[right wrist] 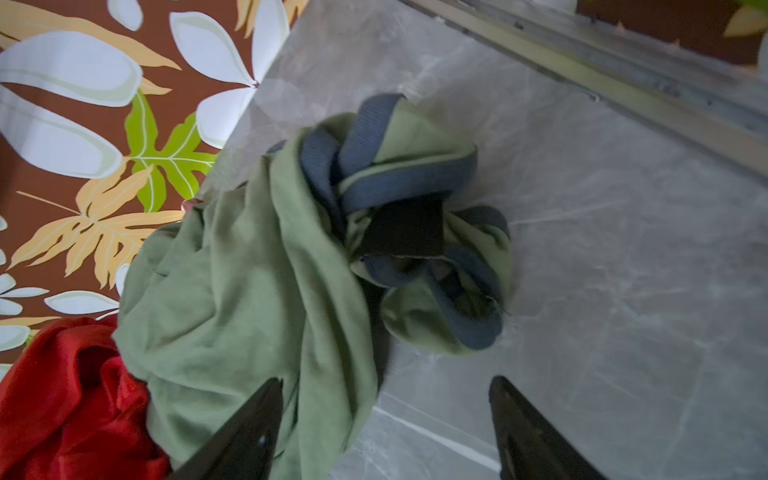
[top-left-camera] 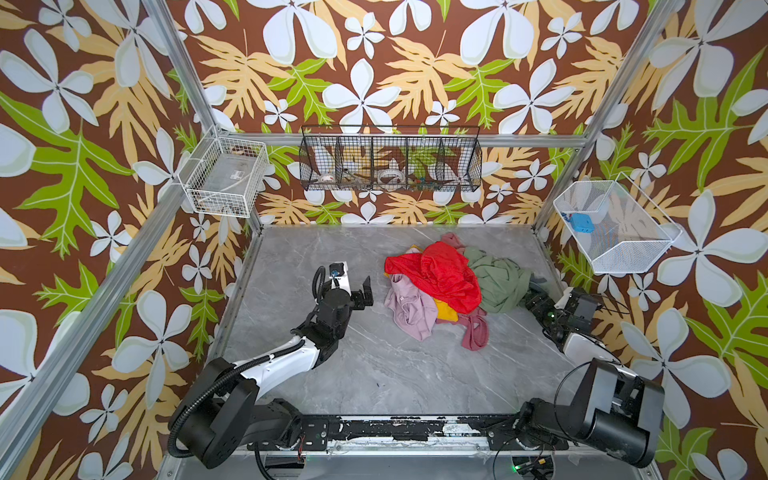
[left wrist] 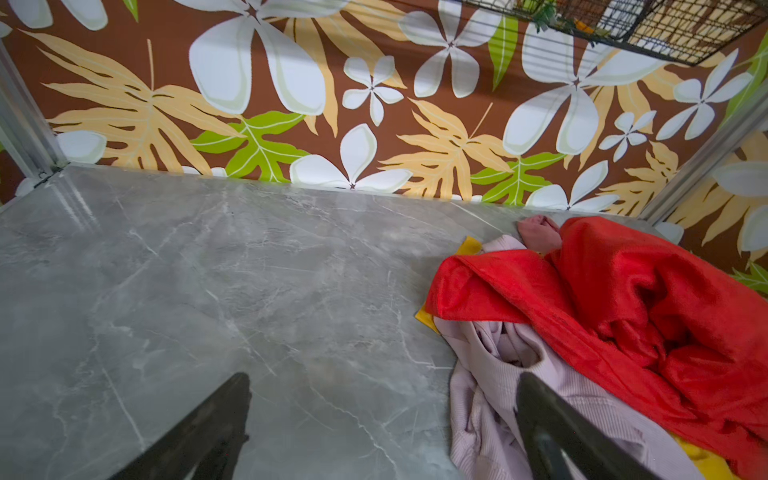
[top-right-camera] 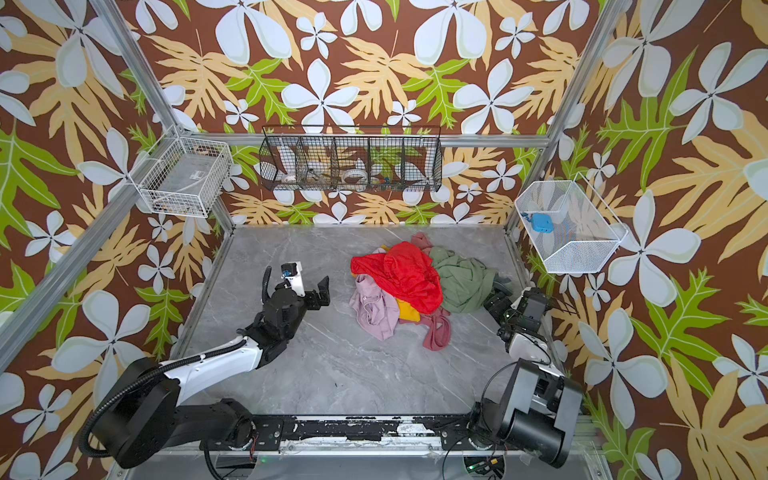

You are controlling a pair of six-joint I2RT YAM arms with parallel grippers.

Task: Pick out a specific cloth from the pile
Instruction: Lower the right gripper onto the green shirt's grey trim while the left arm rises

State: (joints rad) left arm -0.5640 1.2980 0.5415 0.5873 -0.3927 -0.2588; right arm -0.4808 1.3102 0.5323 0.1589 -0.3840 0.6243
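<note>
Where the top views look down: the pile [top-left-camera: 440, 286] lies toward the bench's [top-left-camera: 374, 374] far right corner, and the green cloth [top-left-camera: 494, 282] is its side nearest the right edge.
Above, left: my left pincer [top-left-camera: 366, 293] is spread, apart from the pile.
Above, right: my right pincer [top-left-camera: 527, 297] meets the green cloth's edge.
Left wrist: wide jaws over bare bench; lilac garment [left wrist: 490, 374] ahead, red cloth [left wrist: 623, 291] draped on it.
Right wrist: my jaws stand apart, one finger over a green fold; blue-grey bands [right wrist: 399, 183] bunched ahead.

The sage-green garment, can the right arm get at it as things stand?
Probably yes: the right arm is at the sage-green garment's exposed edge, jaws apart, nothing between; the red cloth only touches its far side.
</note>
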